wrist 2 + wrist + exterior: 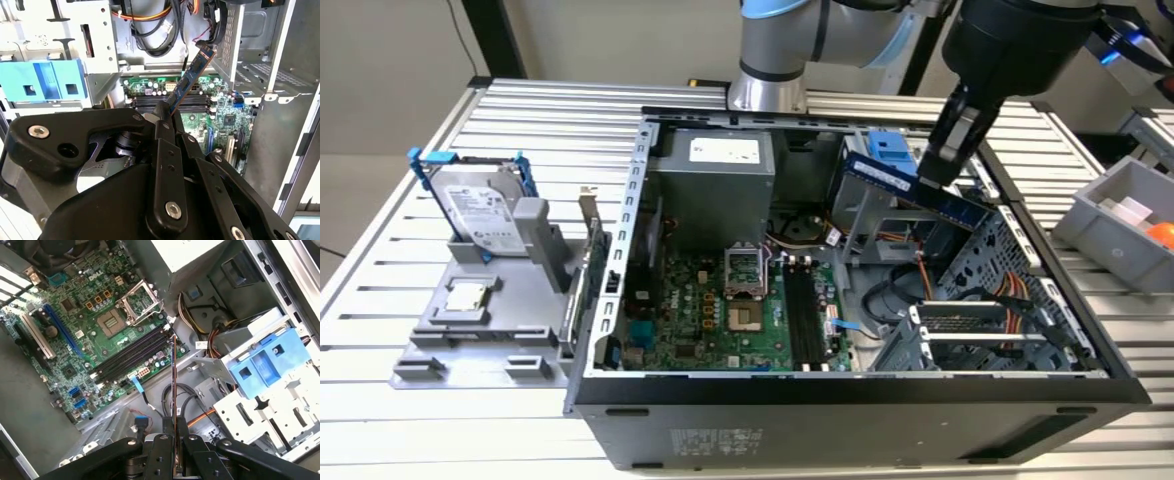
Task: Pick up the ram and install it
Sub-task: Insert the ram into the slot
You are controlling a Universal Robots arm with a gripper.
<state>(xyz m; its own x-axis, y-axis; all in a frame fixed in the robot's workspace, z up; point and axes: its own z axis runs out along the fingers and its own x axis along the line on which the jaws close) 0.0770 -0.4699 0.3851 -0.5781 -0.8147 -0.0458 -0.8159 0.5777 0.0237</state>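
Claw (165, 112): pinched on the middle of the ram, above the open interior of the case (854, 405).
Ram (192, 75): held in the air, tilted; well apart from the slots in both wrist views.
Slots (132, 352): long, black, side by side next to the processor socket.
Motherboard (720, 310): green, flat on the case floor.
Blue bracket (262, 362): on the drive cage, beside the ram.
Hard drive (480, 210): upright in a grey stand on the counter (454, 430), at the exterior view's left.
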